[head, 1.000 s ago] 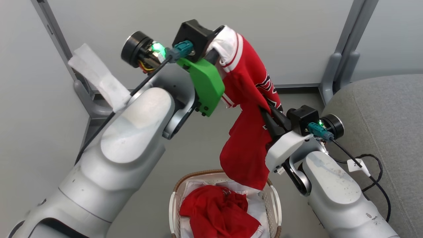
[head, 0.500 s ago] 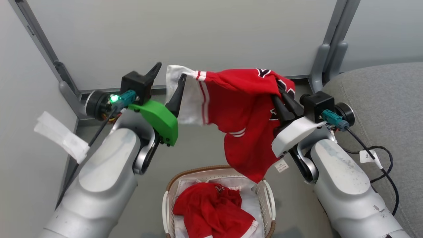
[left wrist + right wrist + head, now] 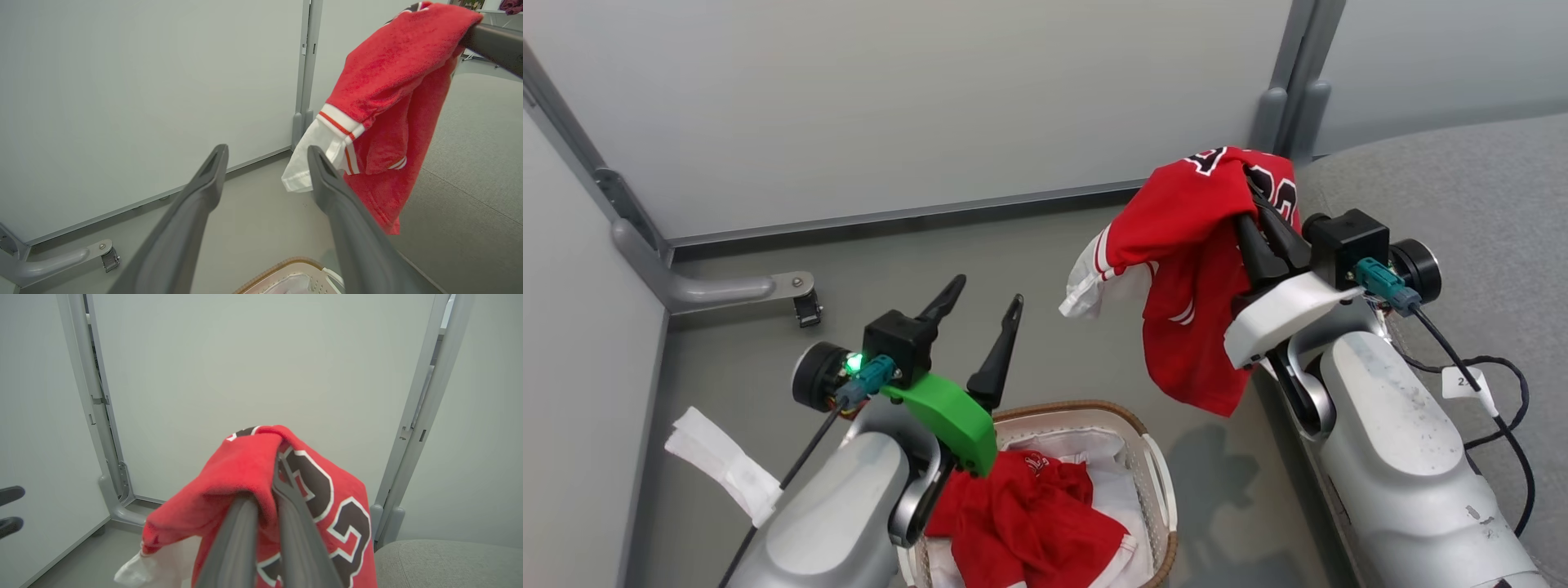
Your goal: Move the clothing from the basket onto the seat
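1. Left hand (image 3: 985,291) has just let go. Half a second ago it pinched the white sleeve end of the jersey (image 3: 1184,245); now its fingers stand wide apart, empty, touching nothing.
2. It now sits low over the left side of the basket (image 3: 1094,408), well clear of the cloth. In its wrist view the gap between the fingers (image 3: 196,204) shows bare floor.
3. Right hand (image 3: 1252,196) is pressed together on a bunch of the jersey near the black numerals. The cloth drapes over both fingers and hangs free, with the white sleeve dangling toward the left.
4. The jersey is in the air, carried by one arm alone, just beside the edge of the seat (image 3: 1462,188) and not resting on it.
5. The second red garment (image 3: 1021,514) lies in the basket on the white liner sheet (image 3: 1115,490), untouched.
6. My read: the two-hand stretch is over and the right arm looks set to lay the jersey on the seat. The left hand is free for the second garment. Nothing is on the seat yet, so less than half is done.
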### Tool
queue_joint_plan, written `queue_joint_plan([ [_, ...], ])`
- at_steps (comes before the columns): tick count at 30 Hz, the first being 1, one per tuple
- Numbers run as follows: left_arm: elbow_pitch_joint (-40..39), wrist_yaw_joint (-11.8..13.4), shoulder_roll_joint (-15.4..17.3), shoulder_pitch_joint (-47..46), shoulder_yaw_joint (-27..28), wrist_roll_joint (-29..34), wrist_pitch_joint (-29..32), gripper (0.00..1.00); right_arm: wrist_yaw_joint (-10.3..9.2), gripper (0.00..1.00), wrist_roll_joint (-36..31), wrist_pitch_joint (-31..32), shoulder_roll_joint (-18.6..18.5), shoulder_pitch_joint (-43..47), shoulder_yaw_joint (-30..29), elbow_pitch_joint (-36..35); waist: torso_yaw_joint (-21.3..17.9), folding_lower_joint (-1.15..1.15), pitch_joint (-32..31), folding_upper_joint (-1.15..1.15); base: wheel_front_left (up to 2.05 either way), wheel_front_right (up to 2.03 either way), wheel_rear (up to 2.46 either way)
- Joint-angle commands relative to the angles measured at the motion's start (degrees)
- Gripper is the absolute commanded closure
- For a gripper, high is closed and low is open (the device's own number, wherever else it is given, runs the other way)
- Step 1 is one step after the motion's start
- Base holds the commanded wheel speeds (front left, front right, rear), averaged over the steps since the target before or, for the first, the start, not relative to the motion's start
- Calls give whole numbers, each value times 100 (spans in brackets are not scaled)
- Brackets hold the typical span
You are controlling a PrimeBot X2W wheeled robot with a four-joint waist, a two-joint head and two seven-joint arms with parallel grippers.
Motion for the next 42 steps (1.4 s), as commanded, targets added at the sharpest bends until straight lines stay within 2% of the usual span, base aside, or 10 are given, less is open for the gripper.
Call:
queue_joint_plan([
  [1,-59,-40,-25,151,-35,-7,-45,0,-6,100,-63,-2,-25,129,-77,-36,-174,0,48,0,0,0,0],
  [13,-571,-55,-63,590,-289,166,-169,0,-6,100,-443,-3,-23,544,-575,-461,-1008,0,291,0,0,0,0],
  [28,-885,33,61,548,-444,299,-95,0,-6,100,-621,-3,-20,1144,-1038,-1204,-2150,0,758,0,0,0,0],
  [34,-999,68,67,487,-523,332,-43,0,-6,100,-532,-3,-19,1256,-1179,-1302,-2325,0,936,0,0,0,0],
  [42,-1249,117,143,299,-599,488,59,0,-6,100,-387,-3,-20,840,-1481,-1189,-2201,0,1389,0,0,0,0],
])
